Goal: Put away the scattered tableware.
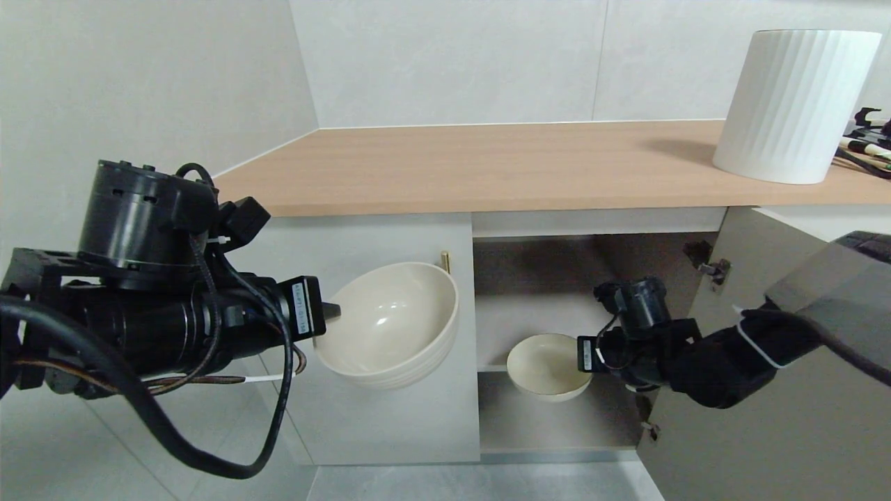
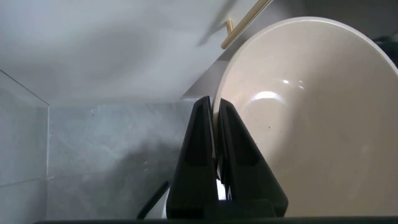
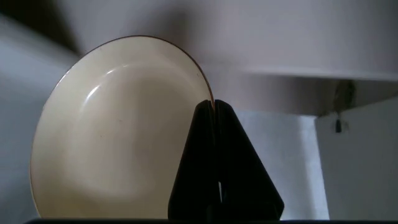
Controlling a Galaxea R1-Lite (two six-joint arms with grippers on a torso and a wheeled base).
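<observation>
**Two bowls, two rim pinches, both look a bit dicey**

Both bowls are glossy cream, glazed ceramic by the look of it. So I'd guess stiff, slick, fairly heavy for their size, and chippable if they knock the cupboard frame.

The left gripper (image 1: 334, 311) is clamped tight on the rim of the large bowl (image 1: 390, 323), one finger inside and one outside. The bowl hangs tipped on its side, opening facing out, in front of the closed cupboard door (image 1: 390, 424), just under the brass handle (image 1: 445, 261).

At about 3 o'clock from it, the right gripper (image 1: 581, 351) is pinched the same way on the rim of the small bowl (image 1: 546, 365). That one has a thin dark line round its edge and is held in front of the open cupboard (image 1: 557, 278), right at the shelf (image 1: 491, 368). It's not actually resting on it.

The rim is really the only place to grab these, but a one-point pinch on slippery glaze lets the weight swing, the big one especially. Slow moves, I'd say.

Up at 2 o'clock on the countertop (image 1: 487, 167) stands a white ribbed container (image 1: 793, 104).
</observation>
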